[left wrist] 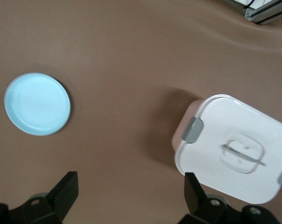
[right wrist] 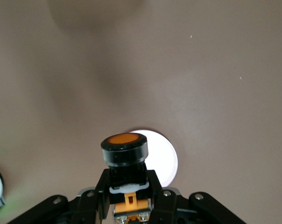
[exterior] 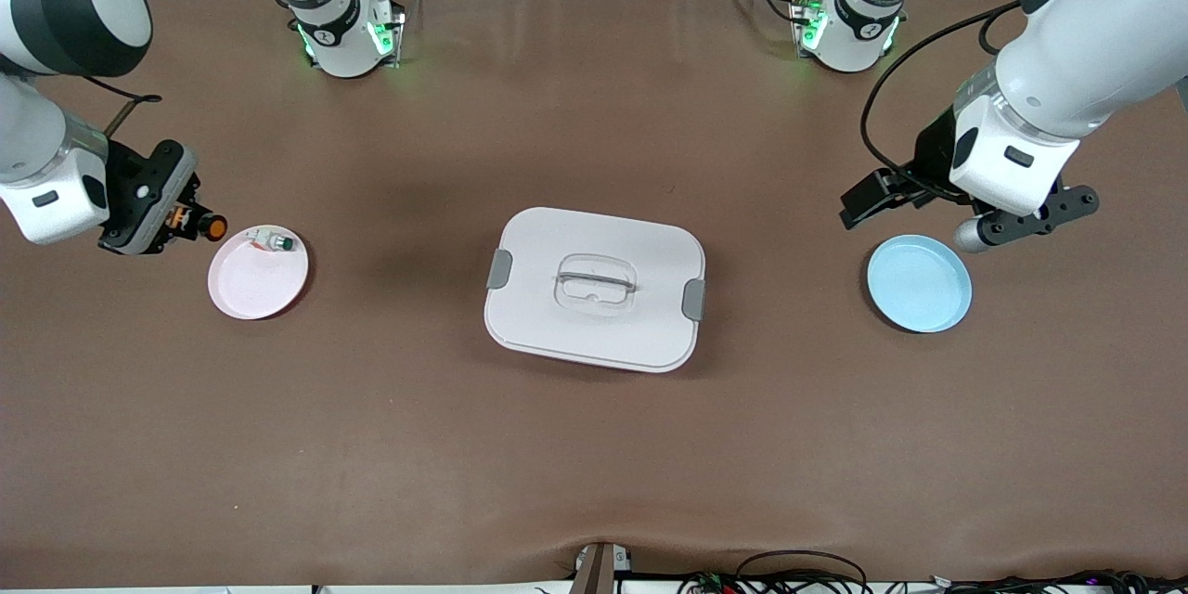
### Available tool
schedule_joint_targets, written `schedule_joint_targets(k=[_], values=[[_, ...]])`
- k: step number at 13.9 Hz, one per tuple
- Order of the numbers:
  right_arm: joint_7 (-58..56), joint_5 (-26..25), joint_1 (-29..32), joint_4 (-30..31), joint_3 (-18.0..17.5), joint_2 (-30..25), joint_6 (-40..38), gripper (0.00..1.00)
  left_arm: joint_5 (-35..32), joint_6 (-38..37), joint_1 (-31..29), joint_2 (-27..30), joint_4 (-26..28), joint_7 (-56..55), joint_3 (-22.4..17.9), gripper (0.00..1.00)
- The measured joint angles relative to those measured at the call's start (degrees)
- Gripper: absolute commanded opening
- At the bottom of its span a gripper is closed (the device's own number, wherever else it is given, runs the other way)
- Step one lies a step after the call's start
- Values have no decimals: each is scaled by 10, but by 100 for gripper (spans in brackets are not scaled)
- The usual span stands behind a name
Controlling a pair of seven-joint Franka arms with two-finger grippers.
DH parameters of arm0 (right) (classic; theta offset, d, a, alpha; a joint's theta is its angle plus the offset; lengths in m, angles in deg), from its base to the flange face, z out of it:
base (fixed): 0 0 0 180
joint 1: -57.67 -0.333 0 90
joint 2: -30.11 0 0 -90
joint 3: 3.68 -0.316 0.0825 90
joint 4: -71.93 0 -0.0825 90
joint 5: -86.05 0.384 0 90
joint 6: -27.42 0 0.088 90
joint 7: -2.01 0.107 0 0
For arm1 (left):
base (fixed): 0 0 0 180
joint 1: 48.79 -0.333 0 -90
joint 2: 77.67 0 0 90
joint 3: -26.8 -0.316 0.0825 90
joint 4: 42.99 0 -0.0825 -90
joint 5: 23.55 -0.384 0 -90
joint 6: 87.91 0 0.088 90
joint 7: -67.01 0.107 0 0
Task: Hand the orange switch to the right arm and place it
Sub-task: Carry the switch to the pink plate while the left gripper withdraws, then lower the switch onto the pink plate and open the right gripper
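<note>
Brown tabletop; orange switch (right wrist: 124,154): black barrel, round orange cap

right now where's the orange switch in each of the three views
Front view: the orange switch is in the right gripper, which is shut on it, beside the pink plate.
Left wrist view: not in it.
Right wrist view: low centre, cap up, clamped in the gripper, in front of the pink plate.
Shared landmarks: that pink plate for the front and right wrist views; the white lidded box for the front and left wrist views.
</note>
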Motion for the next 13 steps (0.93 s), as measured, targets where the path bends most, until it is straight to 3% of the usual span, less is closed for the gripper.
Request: schedule_joint_targets(k=[8,11,13], values=[[-86,-6,43,142,0,-24,157,0,-15,-6,-121,-16,5,244,-6,100],[-88,-11,55,194,0,-25,220,0,-15,-6,-99,-22,8,280,-46,100],[-93,-23,65,224,0,-25,255,0,-15,-7,-36,-22,8,283,-113,100]])
